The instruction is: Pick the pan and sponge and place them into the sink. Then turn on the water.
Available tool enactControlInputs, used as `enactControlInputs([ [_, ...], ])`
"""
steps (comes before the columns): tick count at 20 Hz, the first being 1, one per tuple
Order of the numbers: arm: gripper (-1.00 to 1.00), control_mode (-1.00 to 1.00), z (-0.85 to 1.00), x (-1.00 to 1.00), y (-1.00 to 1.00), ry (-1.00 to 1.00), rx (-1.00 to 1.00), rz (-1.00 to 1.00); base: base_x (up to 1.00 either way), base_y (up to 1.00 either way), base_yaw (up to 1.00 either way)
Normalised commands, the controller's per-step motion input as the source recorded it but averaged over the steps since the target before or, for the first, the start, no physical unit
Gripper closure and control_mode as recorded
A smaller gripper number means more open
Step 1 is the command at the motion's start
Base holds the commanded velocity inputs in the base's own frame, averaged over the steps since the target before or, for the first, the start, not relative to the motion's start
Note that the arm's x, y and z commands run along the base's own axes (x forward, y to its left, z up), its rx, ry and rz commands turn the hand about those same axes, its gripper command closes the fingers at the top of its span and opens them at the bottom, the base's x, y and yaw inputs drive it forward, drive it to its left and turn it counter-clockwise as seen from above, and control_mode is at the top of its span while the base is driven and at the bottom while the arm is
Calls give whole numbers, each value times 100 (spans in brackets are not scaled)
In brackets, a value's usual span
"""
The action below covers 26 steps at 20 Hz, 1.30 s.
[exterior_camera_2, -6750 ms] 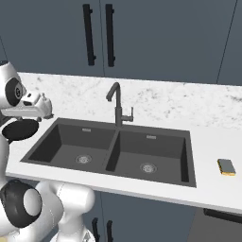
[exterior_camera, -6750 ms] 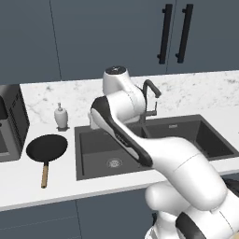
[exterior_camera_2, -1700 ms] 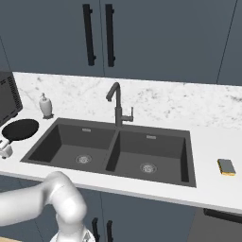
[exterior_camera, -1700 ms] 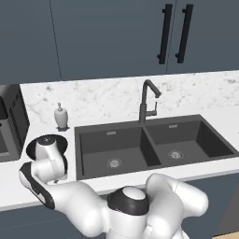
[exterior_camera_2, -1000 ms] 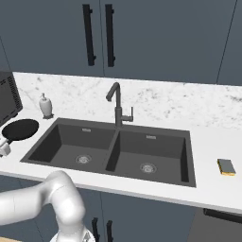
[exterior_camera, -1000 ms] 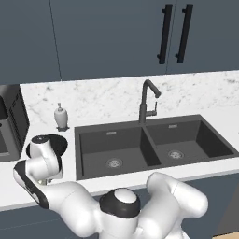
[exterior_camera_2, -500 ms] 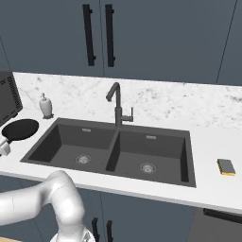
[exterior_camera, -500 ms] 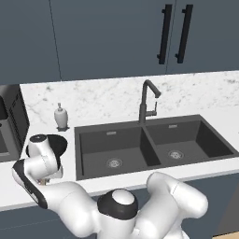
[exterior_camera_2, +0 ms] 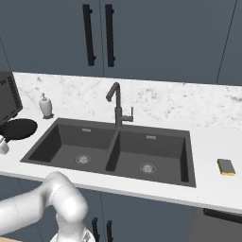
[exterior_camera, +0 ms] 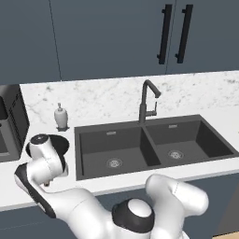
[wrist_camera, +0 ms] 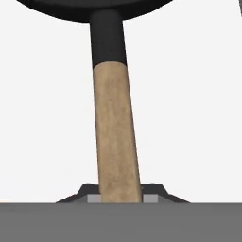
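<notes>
Now, view by view.
Left base view: pan (exterior_camera: 60,142) lies at the counter's (exterior_camera: 102,100) left end, just beside the sink (exterior_camera: 154,144); the arm bends low over it.
Right base view: sponge (exterior_camera_2: 226,167) sits near the right front edge, well apart; basins open.
Hand view: gripper (wrist_camera: 121,197) clamped on the wooden handle (wrist_camera: 116,137), ready to lift.

A white marble-patterned counter (exterior_camera_2: 208,142) and backsplash ran beneath dark blue-grey cabinets (exterior_camera_2: 156,40) with black vertical handles (exterior_camera_2: 98,35) at 12 o'clock, while a white soap dispenser (exterior_camera_2: 45,106) and dark appliance (exterior_camera: 10,123) stood toward 9 o'clock.
</notes>
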Motion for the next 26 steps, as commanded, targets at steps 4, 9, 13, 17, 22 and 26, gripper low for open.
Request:
enactControlInputs([
  [4, 100, -100, 22, -44, -61, -18, 0, 0, 0, 0, 0],
  [9, 100, -100, 37, -14, -74, -5, 0, -5, 0, 0, 0],
  [13, 100, -100, 69, 0, -75, 1, 1, -8, 0, 0, 0],
  [17, 100, -100, 50, 0, -78, 5, 1, -13, 0, 0, 0],
  [22, 100, -100, 11, 0, -99, 10, 3, -24, 0, 0, 0],
  [26, 100, -100, 0, 1, -77, 5, 0, -34, 0, 0, 0],
])
